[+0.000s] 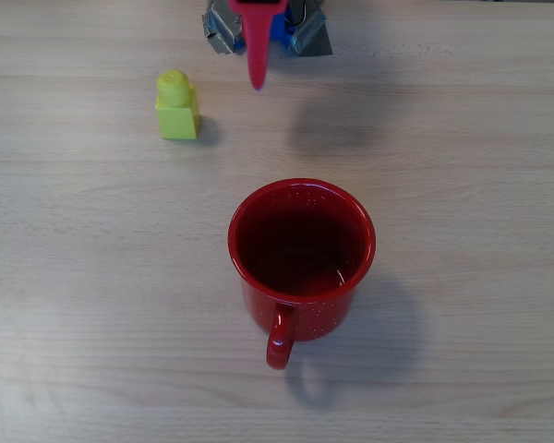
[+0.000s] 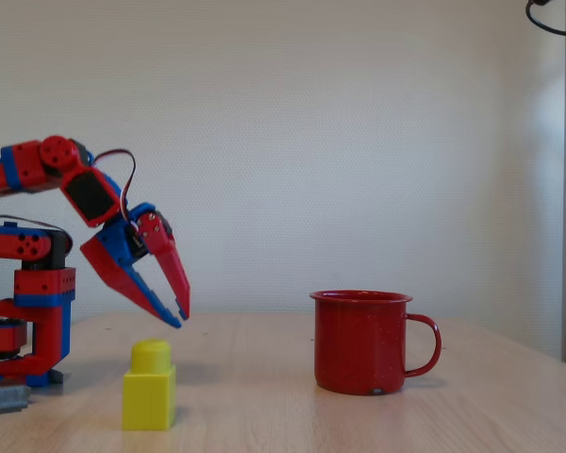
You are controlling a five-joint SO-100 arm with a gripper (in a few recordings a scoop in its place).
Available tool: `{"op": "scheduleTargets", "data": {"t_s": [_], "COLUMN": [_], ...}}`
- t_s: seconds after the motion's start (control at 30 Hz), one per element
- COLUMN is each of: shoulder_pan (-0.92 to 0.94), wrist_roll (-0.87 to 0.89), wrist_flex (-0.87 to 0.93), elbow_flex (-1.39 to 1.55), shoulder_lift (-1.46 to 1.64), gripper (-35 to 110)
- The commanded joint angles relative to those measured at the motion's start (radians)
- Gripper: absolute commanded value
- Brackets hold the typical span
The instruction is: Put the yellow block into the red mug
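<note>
Your tool (image 2: 177, 316) hangs above worktop (image 1: 462, 138), fingers slightly spread, pinching nothing, tips aimed down.

Yellow block (image 1: 177, 108) stands upright, stud up, on worktop; in overhead view, about 8 o'clock from red finger tip, near but apart.

Red mug (image 1: 301, 254) sits upright, well apart from block, about 5 o'clock from it, handle toward 6 o'clock.

Block likely light, rigid, smooth plastic; may slip. Take hold across flat side faces of cube body, below stud.
</note>
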Motion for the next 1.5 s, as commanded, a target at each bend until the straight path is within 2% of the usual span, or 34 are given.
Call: {"op": "scheduleTargets", "data": {"t_s": [0.0,0.27,0.83,1.07,1.13,1.17,1.47], "shoulder_pan": [0.034,0.133,0.428,0.523,0.548,0.557,0.575], "wrist_roll": [-0.018,-0.121,-0.351,-0.41,-0.41,-0.425,-0.499], "wrist_flex": [-0.017,0.037,0.466,0.545,0.557,0.561,0.554], "elbow_flex": [-0.163,-0.437,-0.928,-0.96,-0.946,-0.939,-0.804], "shoulder_lift": [-0.061,-0.27,-0.683,-0.758,-0.767,-0.77,-0.772], "gripper": [0,0,0,1,21,25,38]}}
